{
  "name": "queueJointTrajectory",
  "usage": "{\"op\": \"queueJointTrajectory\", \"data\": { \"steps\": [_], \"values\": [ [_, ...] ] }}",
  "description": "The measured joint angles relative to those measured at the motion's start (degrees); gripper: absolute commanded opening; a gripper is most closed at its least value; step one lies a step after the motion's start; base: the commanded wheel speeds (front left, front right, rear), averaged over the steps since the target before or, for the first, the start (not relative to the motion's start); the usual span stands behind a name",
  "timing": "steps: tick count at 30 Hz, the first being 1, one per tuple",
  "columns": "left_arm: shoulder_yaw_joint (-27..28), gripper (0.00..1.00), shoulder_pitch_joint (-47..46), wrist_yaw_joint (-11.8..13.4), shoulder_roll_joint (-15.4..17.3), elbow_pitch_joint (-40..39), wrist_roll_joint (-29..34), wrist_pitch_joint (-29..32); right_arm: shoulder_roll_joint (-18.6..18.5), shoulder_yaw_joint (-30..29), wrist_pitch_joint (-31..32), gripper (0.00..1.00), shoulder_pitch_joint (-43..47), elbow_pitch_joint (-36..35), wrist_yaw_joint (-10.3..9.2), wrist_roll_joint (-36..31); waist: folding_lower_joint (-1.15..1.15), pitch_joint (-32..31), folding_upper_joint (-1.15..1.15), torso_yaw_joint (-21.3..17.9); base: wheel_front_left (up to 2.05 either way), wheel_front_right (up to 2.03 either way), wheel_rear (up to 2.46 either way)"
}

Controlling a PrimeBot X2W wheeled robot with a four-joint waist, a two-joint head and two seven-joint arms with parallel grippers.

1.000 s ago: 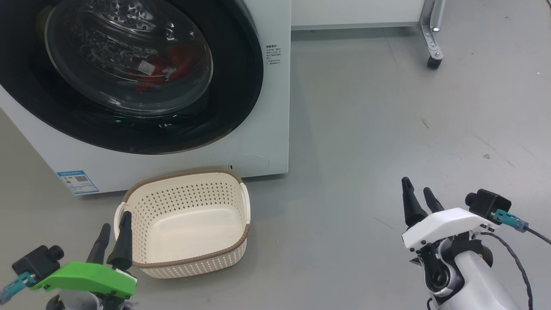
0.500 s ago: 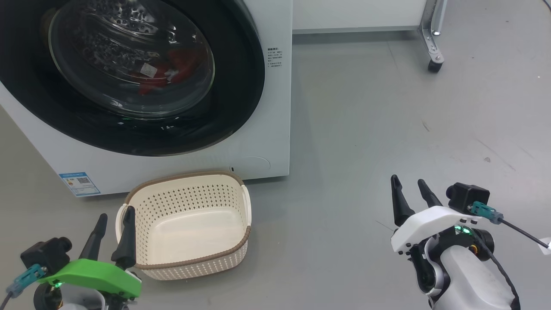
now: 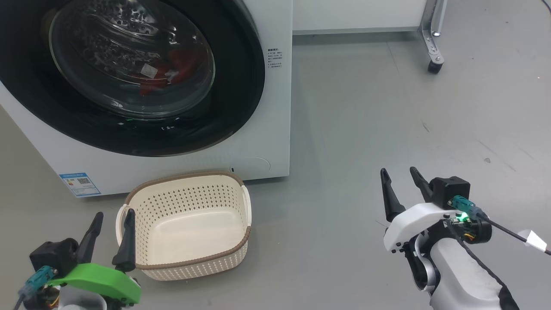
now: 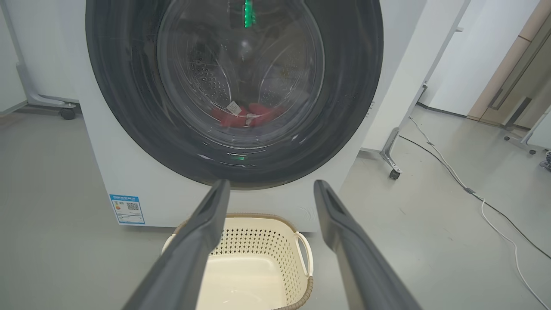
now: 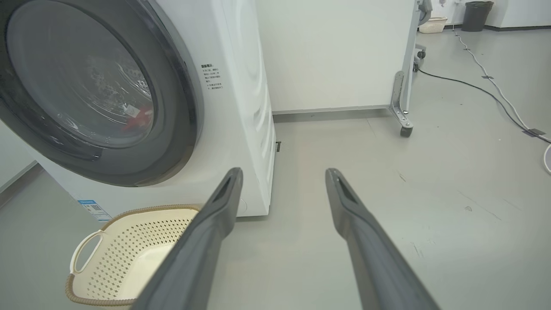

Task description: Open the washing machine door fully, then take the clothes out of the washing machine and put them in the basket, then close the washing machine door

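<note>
The white washing machine (image 3: 275, 107) stands at the upper left with its round black-rimmed door (image 3: 241, 86) shut. Behind the glass bowl lies the red clothes (image 3: 181, 64), also seen in the left wrist view (image 4: 249, 115). The cream basket (image 3: 241, 202) sits empty on the floor just in front of the machine. My left gripper (image 3: 112, 216) is open at the lower left, beside the basket's left handle. My right gripper (image 3: 399, 173) is open at the lower right, over bare floor well right of the basket.
A white stand on a castor wheel (image 3: 434, 65) is at the upper right. Cables (image 5: 495, 86) run over the grey floor farther right. A small blue label sticker (image 3: 79, 183) is on the machine's lower left front.
My right gripper has shifted left and slightly up in the head view. The left gripper has stayed at about the same height. The door stays shut.
</note>
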Motion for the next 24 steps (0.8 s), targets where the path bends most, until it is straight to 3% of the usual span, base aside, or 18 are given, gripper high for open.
{"op": "queueJointTrajectory", "data": {
  "steps": [11, 24],
  "values": [
    [1.6, 1.0, -0.1, 0.0, -0.1, 1.2, 8.3, -2.4, -0.8, 2.5, -2.1, 1.0, -2.8, 1.4, -1.56, -8.1, 0.0, -0.1, 0.0, 0.1, 0.0, 0.0, 0.0],
    [7.5, 1.0, -0.1, 0.6, -1.2, 2.8, 11.3, -2.4, -0.8, -1.1, -2.1, 1.0, -2.8, 1.2, -3.97, -8.4, 0.0, -0.1, 0.0, 0.2, 0.0, 0.0, 0.0]
  ]
}}
